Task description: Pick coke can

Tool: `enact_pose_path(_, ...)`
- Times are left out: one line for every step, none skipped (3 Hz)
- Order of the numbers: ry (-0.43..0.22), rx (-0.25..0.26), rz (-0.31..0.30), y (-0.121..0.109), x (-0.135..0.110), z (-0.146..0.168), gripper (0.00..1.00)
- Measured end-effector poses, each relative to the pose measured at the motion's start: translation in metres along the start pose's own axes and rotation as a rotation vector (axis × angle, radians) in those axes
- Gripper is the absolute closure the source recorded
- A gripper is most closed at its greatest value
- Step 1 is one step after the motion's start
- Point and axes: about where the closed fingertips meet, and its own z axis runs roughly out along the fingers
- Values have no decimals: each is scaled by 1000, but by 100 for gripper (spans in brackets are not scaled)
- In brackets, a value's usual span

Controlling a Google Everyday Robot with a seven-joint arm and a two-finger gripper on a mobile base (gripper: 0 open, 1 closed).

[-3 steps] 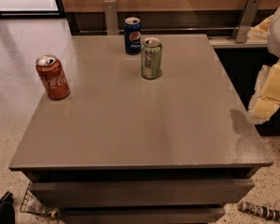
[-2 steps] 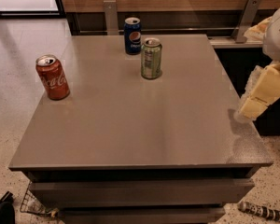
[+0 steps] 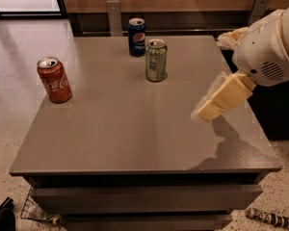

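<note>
We logged a red aluminium coke can (image 3: 54, 80), upright near the grey square table's (image 3: 135, 134) left edge, ungrasped. The cream-coloured gripper (image 3: 203, 113) hung over the right side, well apart (fully open). We judged the whole pick undone.

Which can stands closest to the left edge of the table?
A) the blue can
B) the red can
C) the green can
B: the red can stands alone by the left edge of the table. The blue can and the green can stand at the back near the middle. The gripper hovers over the right side, far from the red can.
</note>
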Motion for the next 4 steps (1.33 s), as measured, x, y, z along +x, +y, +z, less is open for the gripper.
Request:
enact_pose_path(-250,-28,29,14,-51,35,0)
enact_pose_path(-374,-46,62,19,-77,59,0)
enact_pose_path(-470,-78,115,28,-103,87,0)
enact_pose_path(-469,-77,115,28,-104,88,0)
